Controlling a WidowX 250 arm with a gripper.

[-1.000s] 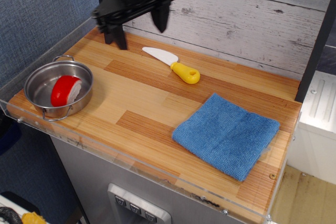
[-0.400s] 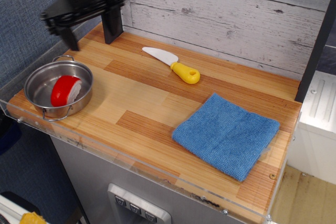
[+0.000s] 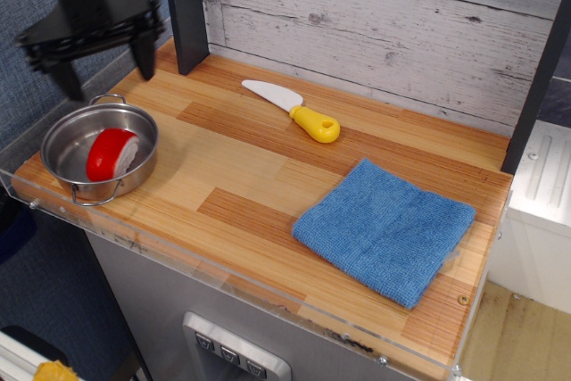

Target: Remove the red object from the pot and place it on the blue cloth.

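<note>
The red object point(image 3: 109, 153) lies in the shiny steel pot point(image 3: 70, 134) at the front left corner of the wooden table, its white underside turned right. The blue cloth point(image 3: 384, 229) lies flat at the front right. My black gripper point(image 3: 103, 67) hangs open and empty in the air above and just behind the pot, blurred by motion, with one finger point(image 3: 145, 55) over the table's left back and the other over the left edge.
A white toy knife with a yellow handle point(image 3: 316, 122) lies at the back middle. A dark post point(image 3: 185, 6) stands at the back left by the plank wall. A clear acrylic rim point(image 3: 223, 276) runs along the table's front edge.
My gripper has moved left across the back of the table, from near the knife to above the pot. The red object, pot, knife and cloth have not moved.
</note>
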